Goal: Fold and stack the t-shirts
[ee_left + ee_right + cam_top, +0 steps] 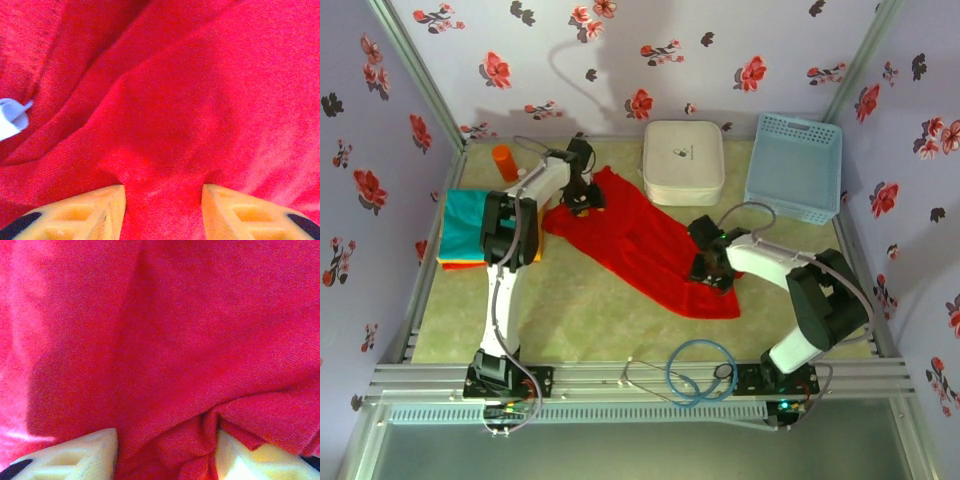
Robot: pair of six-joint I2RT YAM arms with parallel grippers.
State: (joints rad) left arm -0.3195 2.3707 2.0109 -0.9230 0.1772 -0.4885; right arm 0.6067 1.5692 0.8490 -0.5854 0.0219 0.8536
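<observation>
Top external: left fingers [582, 204] clamp red t-shirt [638, 243] beside white case [682, 160]; right fingers [712, 276] part shut on it too.

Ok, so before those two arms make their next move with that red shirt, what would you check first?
1. Left end effector on the red t-shirt, at its far end: ok.
2. Right end effector on the shirt's near end: ok.
3. Cloth lying between each one's fingers: ok, seen in both wrist views.
4. Firm pinch on the cloth: cannot tell.
5. Shirt lying flat: not ok, it is creased and bunched.
6. Folded stack at the table's left side, teal on top, in place: ok.
</observation>
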